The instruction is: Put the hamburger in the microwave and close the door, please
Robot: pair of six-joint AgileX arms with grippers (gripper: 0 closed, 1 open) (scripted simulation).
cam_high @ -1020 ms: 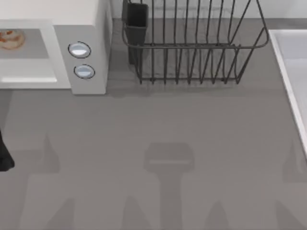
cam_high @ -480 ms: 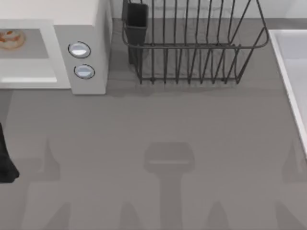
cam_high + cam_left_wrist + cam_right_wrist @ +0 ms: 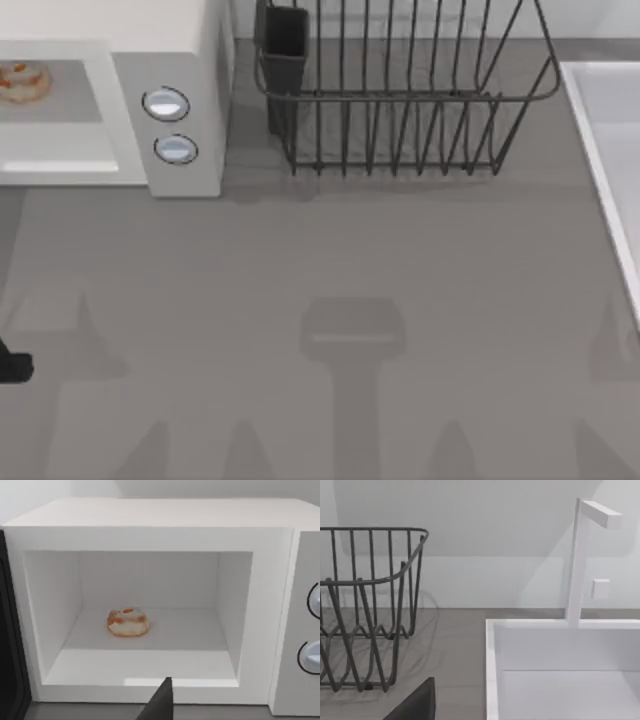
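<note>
At the table's left edge, the left gripper (image 3: 12, 366) hangs low, in front of the microwave (image 3: 185, 60); whether its jaws are released or clenched I cannot tell. The door (image 3: 9, 645) stands open. The hamburger (image 3: 127, 622) sits inside, well beyond the gripper. Bare tabletop (image 3: 350, 250) stretches rightward to the dish rack (image 3: 400, 90) and sink (image 3: 560, 655).

You get even, soft, bright light: faint arm shadows spread over the tabletop (image 3: 330, 250), the dish rack (image 3: 400, 90) casts thin lines, and no glare anywhere.
</note>
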